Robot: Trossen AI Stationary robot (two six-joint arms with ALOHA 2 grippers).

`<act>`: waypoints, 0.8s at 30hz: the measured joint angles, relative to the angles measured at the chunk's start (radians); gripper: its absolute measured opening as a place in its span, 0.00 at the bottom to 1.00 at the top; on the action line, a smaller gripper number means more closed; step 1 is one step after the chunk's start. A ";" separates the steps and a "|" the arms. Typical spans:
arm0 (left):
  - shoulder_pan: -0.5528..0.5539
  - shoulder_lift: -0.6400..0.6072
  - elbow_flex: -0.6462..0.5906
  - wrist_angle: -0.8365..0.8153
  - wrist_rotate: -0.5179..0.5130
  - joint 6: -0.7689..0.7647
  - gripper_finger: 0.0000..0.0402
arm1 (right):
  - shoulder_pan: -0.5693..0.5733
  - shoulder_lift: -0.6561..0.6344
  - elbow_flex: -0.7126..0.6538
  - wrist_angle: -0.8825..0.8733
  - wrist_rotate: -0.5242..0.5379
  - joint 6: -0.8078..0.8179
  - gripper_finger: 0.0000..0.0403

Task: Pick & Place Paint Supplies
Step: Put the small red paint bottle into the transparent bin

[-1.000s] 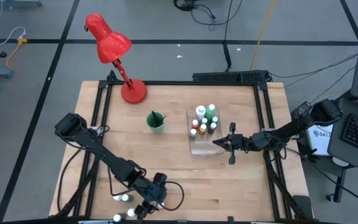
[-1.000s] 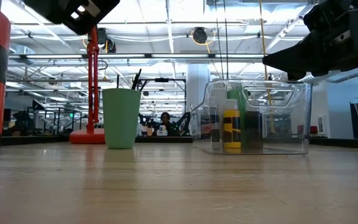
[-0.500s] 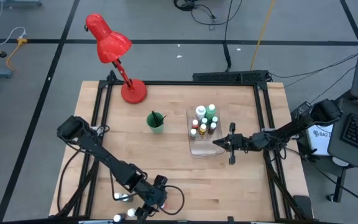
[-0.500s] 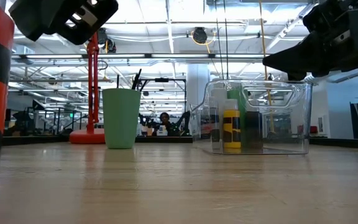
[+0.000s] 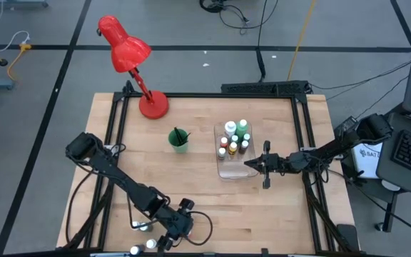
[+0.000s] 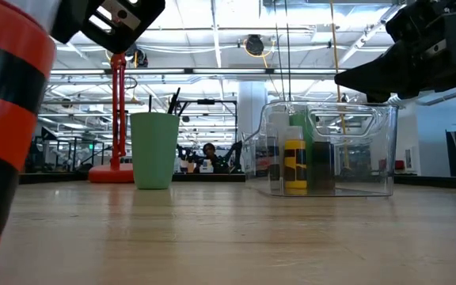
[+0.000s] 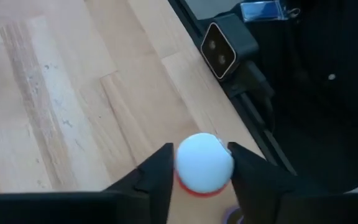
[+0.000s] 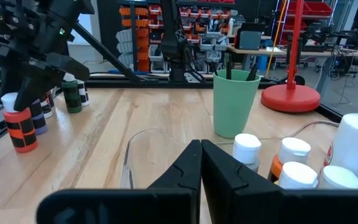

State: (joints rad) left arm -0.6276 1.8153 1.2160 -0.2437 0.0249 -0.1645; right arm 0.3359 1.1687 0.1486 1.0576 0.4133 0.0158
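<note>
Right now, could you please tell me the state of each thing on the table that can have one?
Left gripper: fingers around the orange-and-black bottle's white cap.
Orange-and-black bottle: tilted.
Right gripper: shut, empty, beside the clear bin.
Clear bin: holds upright capped bottles.
Green cup: upright, brushes inside.
Red desk lamp: standing.

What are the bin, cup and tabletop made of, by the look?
Bin: clear glossy plastic, probably; bottles show through its walls.
Cup: matte green, opaque, likely plastic.
Tabletop: light wood planks with visible grain, satin finish.
</note>
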 joint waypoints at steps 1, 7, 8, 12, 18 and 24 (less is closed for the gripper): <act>0.000 0.000 0.000 -0.004 -0.003 0.008 0.34 | 0.000 0.000 0.000 0.000 0.000 0.000 0.01; 0.011 -0.001 0.001 -0.013 -0.007 0.017 0.24 | 0.000 0.000 0.000 0.000 0.000 -0.001 0.01; 0.013 -0.001 0.001 -0.013 -0.008 0.024 0.24 | 0.000 0.000 0.000 -0.001 0.000 -0.001 0.01; 0.024 -0.014 0.000 -0.019 -0.011 0.051 0.24 | 0.000 0.000 0.000 -0.001 0.000 -0.001 0.01; 0.058 -0.102 0.002 -0.016 -0.012 0.093 0.24 | 0.000 0.000 0.000 -0.001 0.000 -0.001 0.01; 0.160 -0.207 0.076 -0.020 -0.195 0.031 0.24 | 0.000 0.000 0.000 -0.001 0.000 -0.001 0.01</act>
State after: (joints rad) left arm -0.4673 1.6078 1.2924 -0.2641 -0.1705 -0.1331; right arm 0.3359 1.1689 0.1486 1.0569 0.4137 0.0151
